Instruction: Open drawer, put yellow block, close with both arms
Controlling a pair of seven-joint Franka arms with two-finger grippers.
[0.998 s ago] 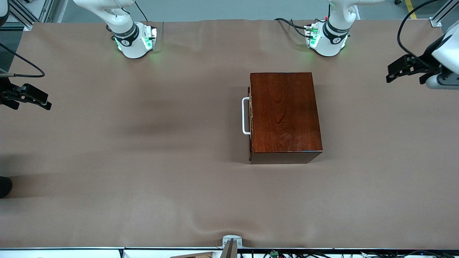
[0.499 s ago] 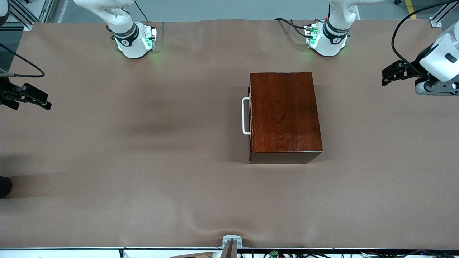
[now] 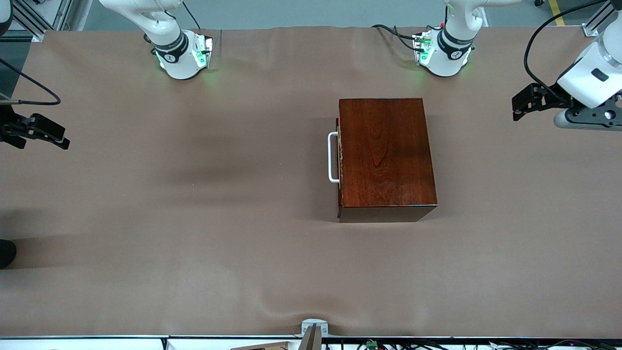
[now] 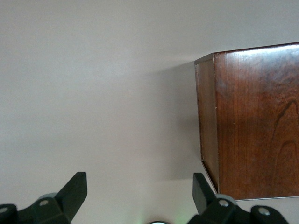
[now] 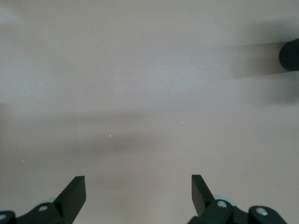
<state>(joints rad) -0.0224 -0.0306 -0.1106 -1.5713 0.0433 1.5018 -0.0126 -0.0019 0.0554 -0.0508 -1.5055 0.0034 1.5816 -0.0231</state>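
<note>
A brown cloth [image 3: 194, 218], faintly wrinkled, covers the whole tabletop [image 3: 486, 291]. Above its top edge runs a strip of grey floor [image 3: 316, 12], with aluminium framing [image 3: 34, 19] at the corner. Soft shadows lie across the cloth.

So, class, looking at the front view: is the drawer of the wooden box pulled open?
No: the drawer sits flush in the wooden box, with only its white handle standing out and no tray showing.
</note>
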